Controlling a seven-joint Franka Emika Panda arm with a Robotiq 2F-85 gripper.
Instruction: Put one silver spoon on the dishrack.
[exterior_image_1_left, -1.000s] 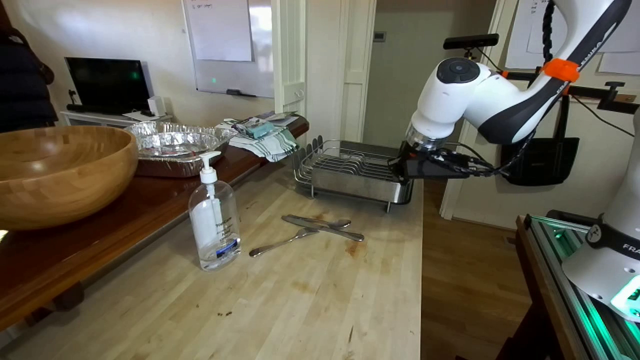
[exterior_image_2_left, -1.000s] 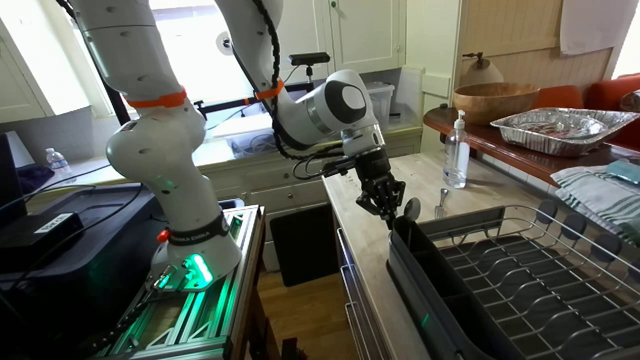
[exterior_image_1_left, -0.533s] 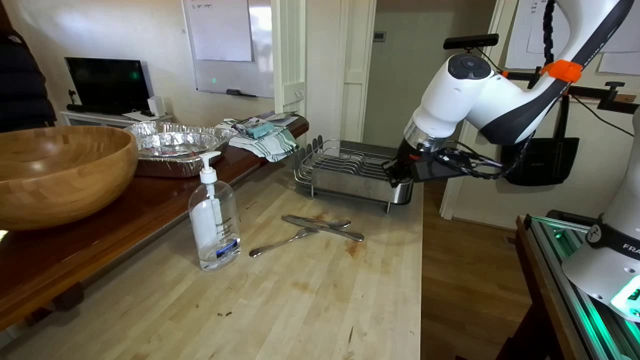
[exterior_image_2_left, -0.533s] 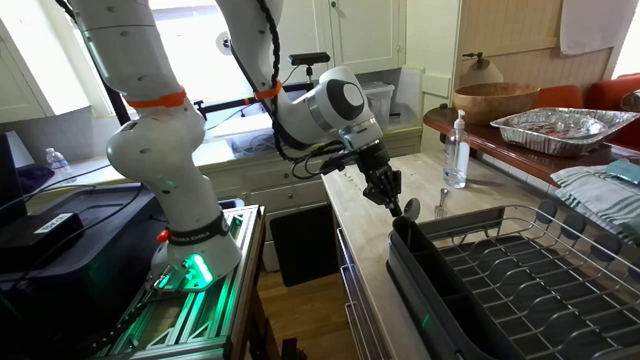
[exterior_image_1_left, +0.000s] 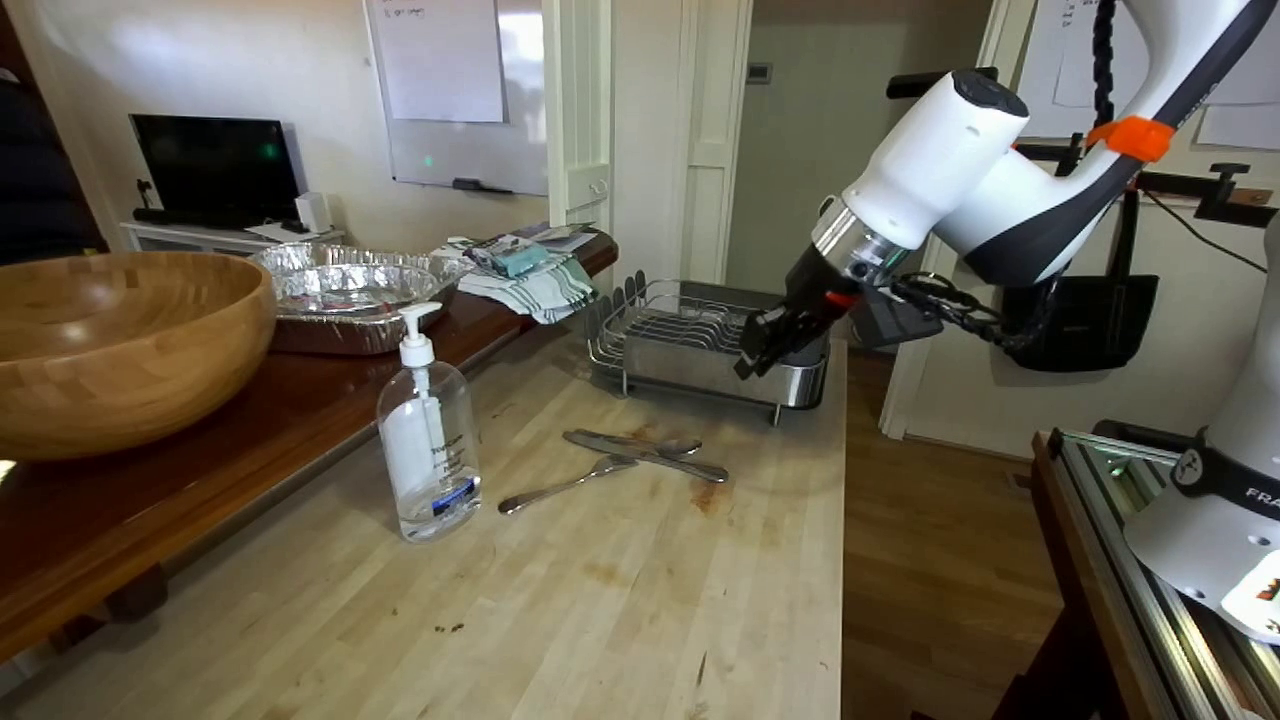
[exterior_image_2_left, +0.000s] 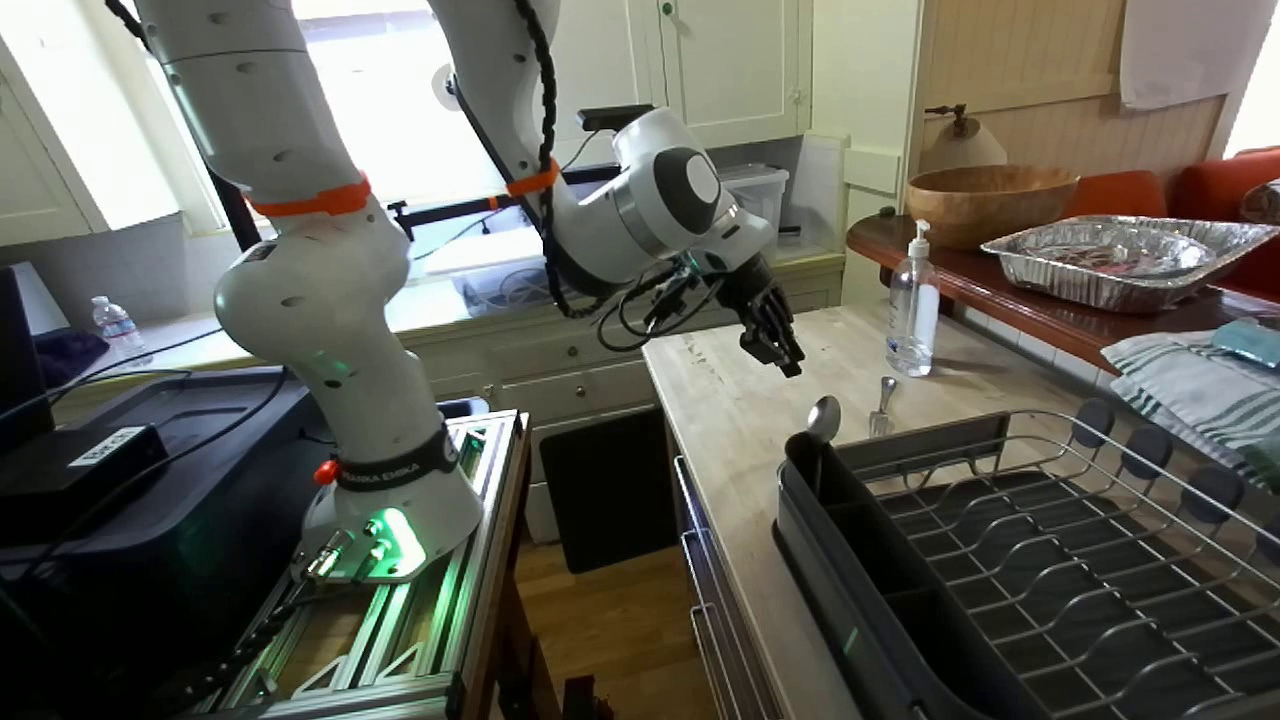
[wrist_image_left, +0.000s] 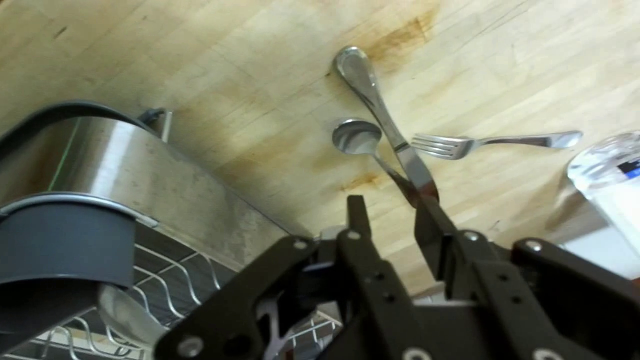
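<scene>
Your claw (wrist_image_left: 391, 210) hangs, fingers parted, apart from silver spoon (exterior_image_2_left: 824, 420); spoon stands bowl-up in holder (wrist_image_left: 70, 240) of dishrack (exterior_image_1_left: 700, 365), near robot-side edge of desk (exterior_image_1_left: 700, 600).

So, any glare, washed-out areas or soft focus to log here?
The window is largely blown out to white in an exterior view; the television screen catches a green glint, also in an exterior view; in the wrist view, glare streaks the steel-sided dishrack, the fork reads clearly, and the dark claw and racked spoon look soft.
</scene>
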